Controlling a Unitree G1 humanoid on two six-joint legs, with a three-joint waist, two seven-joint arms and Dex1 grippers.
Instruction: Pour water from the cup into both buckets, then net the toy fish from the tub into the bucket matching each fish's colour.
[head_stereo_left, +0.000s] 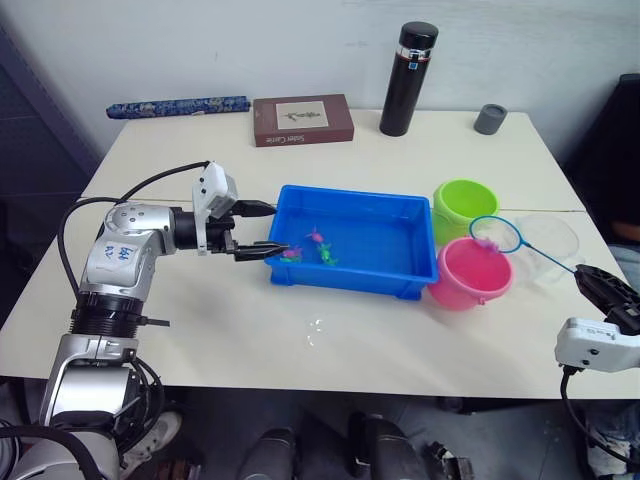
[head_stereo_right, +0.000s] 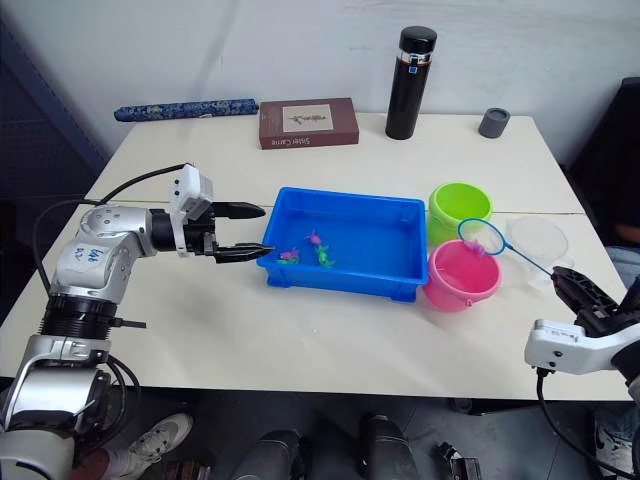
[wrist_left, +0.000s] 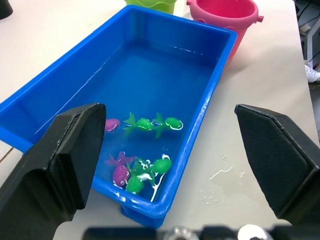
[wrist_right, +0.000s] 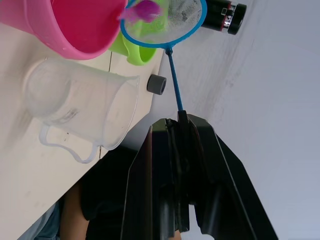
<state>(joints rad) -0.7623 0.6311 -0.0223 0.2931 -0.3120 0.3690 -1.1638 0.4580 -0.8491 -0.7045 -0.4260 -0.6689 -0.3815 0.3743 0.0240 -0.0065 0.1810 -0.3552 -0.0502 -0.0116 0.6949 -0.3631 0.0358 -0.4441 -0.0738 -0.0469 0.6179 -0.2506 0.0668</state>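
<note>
The blue tub (head_stereo_left: 340, 192) sits mid-table with several pink and green toy fish (wrist_left: 145, 123) floating at its left end. My left gripper (head_stereo_left: 278, 228) is open at that end, its fingers held higher than the tub's rim. To the tub's right stand the green bucket (head_stereo_left: 465, 203) and, nearer, the pink bucket (head_stereo_left: 470, 278). My right gripper (wrist_right: 180, 125) is shut on the net's thin handle. The net (head_stereo_left: 496, 234) hovers over the pink bucket with a pink fish (wrist_right: 145, 10) in its mesh. The clear cup (head_stereo_left: 552, 242) stands right of the buckets.
At the back of the table are a tall black thermos (head_stereo_left: 408, 80), a small grey cup (head_stereo_left: 491, 118), a brown book (head_stereo_left: 302, 120) and a patterned roll (head_stereo_left: 178, 105). Spilled water (head_stereo_left: 318, 325) glistens in front of the tub.
</note>
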